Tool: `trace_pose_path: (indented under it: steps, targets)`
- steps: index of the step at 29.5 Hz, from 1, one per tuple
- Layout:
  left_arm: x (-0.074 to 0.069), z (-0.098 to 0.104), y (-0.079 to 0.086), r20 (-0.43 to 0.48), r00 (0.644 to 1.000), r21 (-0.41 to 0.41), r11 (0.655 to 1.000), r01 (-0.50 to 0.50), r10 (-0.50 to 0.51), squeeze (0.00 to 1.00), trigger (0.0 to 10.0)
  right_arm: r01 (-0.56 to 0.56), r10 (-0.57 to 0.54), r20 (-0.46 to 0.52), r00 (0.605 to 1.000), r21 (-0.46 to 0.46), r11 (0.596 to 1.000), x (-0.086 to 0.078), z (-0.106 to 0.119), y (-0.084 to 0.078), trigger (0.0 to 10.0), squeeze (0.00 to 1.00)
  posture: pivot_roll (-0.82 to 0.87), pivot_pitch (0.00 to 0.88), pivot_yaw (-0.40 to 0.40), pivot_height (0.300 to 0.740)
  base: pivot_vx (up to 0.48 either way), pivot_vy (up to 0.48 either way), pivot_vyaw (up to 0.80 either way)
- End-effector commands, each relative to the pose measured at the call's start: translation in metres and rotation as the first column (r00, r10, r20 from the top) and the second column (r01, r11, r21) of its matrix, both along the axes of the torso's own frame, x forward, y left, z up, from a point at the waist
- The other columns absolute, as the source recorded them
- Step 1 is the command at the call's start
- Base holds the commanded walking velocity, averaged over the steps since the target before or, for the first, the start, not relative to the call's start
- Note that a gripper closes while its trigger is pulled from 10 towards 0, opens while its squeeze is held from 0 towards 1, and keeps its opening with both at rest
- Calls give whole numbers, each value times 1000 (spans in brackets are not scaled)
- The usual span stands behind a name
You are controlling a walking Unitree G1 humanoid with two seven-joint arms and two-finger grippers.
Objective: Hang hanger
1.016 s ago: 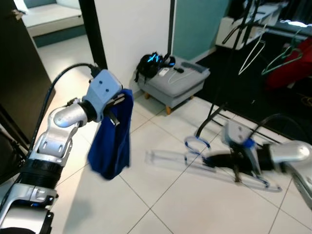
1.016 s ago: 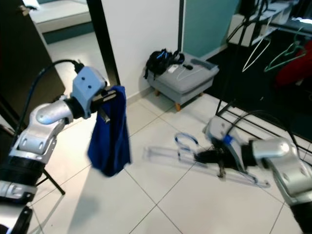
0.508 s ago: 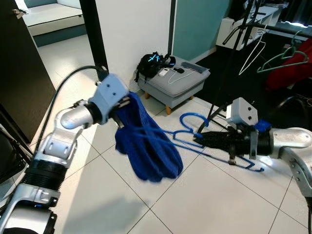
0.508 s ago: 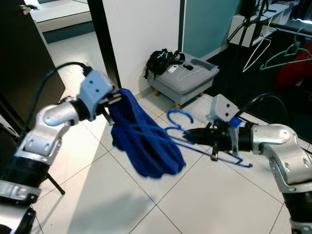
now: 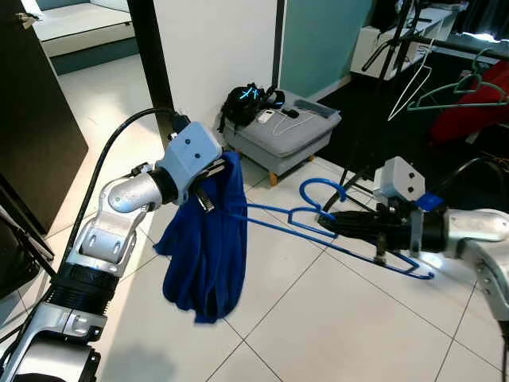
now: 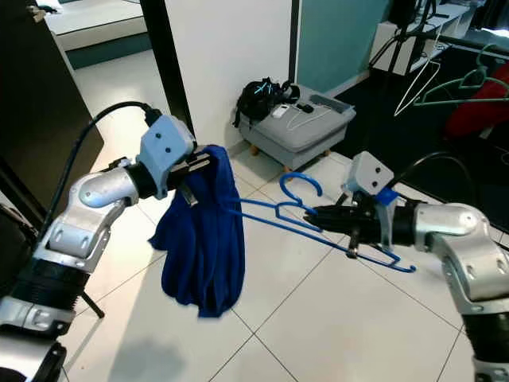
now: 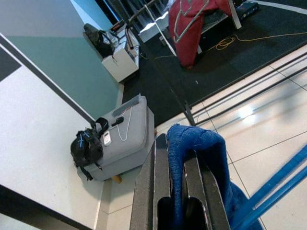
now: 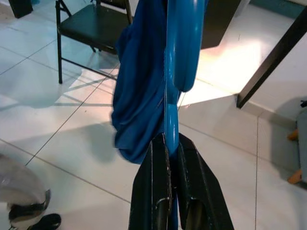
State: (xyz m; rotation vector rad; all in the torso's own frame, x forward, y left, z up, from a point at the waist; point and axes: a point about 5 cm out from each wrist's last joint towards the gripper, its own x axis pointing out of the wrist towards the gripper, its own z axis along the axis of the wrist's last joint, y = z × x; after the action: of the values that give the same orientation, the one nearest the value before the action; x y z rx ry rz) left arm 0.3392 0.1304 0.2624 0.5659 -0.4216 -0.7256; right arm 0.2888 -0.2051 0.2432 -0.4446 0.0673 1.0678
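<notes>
From my head cameras, the dark blue fabric garment (image 5: 205,239) has stopped swinging and now hangs straight down from my left gripper (image 5: 208,177), which pinches its top edge. My right gripper (image 5: 330,225) is clamped on the blue plastic hanger (image 5: 318,227), and one hanger arm now reaches to the cloth, so I judge threading is under way.

Left wrist view: both fingers (image 7: 148,191) are closed over a fold of the cloth.

Right wrist view: the fingers (image 8: 154,191) squeeze the hanger's shaft, garment dangling beyond.

The clothes rail (image 5: 445,44) with other hangers stands well apart.
</notes>
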Motion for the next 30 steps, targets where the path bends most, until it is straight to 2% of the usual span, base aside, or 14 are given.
trace_pose_path:
  steps: [1,10,18,21,27,28,30]
  targets:
    - [-3,-4,-4,-12,1000,11,1000,22,-21,0,10000,-6,5,41,999,23,1000,3,6,4,10000,0,-20,70,19,740,0,0,0]
    - [-5,-5,-10,-12,999,23,999,45,-44,0,10000,73,-83,133,988,78,994,14,20,3,10000,0,-21,72,20,740,0,0,0]
    - [-8,-5,-18,-20,997,0,997,72,-72,0,10000,119,-129,125,984,86,989,20,17,7,10000,0,-21,73,21,740,0,0,0]
    - [-11,-3,-28,-21,994,-33,994,102,-103,0,10000,162,-164,52,985,36,986,26,-7,19,10000,0,-21,74,19,740,0,0,0]
    - [-13,-1,-35,-17,991,-53,990,129,-130,0,10000,148,-148,18,989,14,989,25,-20,33,10000,0,-18,75,18,740,0,0,0]
    - [-17,1,-42,-16,988,-81,985,155,-156,0,10000,156,-157,17,987,37,987,27,-22,43,10000,0,-16,74,18,740,0,0,0]
    - [-21,3,-49,-17,982,-108,977,183,-186,0,10000,204,-209,55,976,90,975,34,-17,47,10000,0,-16,74,18,740,0,0,0]
